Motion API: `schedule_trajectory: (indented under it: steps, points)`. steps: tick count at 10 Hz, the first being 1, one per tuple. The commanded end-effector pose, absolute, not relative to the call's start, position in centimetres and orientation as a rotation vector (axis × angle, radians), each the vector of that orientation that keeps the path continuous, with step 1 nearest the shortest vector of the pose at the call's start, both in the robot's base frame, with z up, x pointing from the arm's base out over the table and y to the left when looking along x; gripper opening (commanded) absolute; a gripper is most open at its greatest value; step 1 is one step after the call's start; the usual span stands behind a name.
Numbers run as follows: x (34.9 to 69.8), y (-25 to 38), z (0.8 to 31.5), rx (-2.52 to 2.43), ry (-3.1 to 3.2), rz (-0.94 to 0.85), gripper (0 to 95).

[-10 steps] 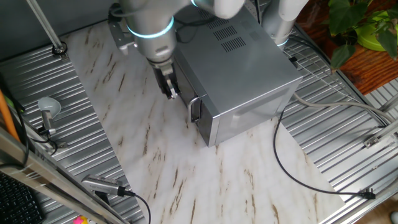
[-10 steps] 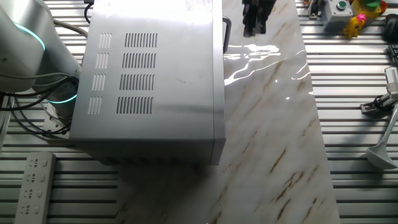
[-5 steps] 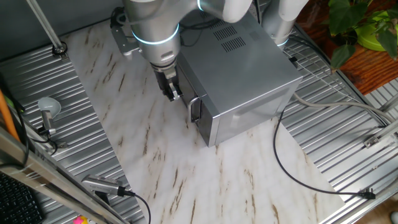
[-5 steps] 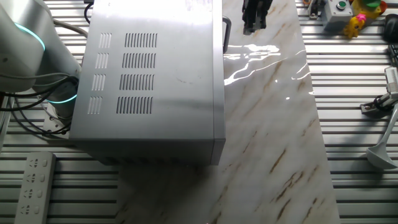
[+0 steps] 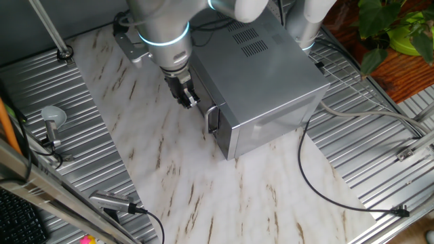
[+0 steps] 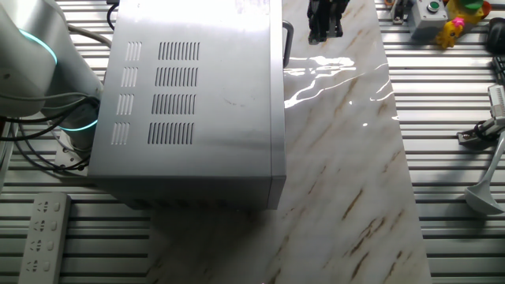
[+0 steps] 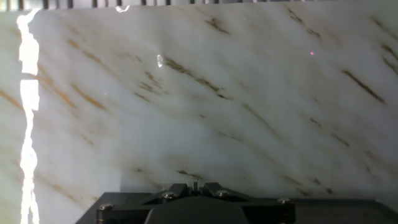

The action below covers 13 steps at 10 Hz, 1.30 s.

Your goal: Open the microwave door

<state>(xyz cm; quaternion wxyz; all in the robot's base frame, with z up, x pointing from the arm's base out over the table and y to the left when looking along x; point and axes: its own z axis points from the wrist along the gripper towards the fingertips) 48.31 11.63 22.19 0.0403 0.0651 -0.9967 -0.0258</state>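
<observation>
The microwave [image 5: 271,74] is a big silver box on the marble table; its vented top fills the other fixed view [image 6: 197,102]. The microwave door [image 5: 211,102] faces left and is closed, seen nearly edge-on, with its bar handle [image 5: 212,120] near the front corner. The handle also shows in the other fixed view [image 6: 288,43]. My gripper [image 5: 187,100] points down at the table just in front of the door, a little to the far side of the handle, touching nothing. It also shows in the other fixed view [image 6: 324,31]. In the hand view the gripper [image 7: 194,185] is shut and empty above bare marble.
A black cable [image 5: 319,183] curls over the table at the front right of the microwave. A small tool [image 5: 112,202] and a ladle-like item [image 5: 51,122] lie on the ribbed metal at the left. A power strip [image 6: 43,237] and a button box [image 6: 430,14] sit at the edges.
The gripper has stayed in place beside the door, and the wrist has turned a little. The door stays closed.
</observation>
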Motion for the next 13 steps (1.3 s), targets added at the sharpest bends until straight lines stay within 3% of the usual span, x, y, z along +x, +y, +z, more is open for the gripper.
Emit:
schedule_trajectory:
  steps: [1, 13]
  points:
    - [47.9, 12.4, 22.5, 0.055, -3.064, -0.064, 38.0]
    - [45.7, 14.7, 22.0, -0.031, -3.067, -0.062, 38.0]
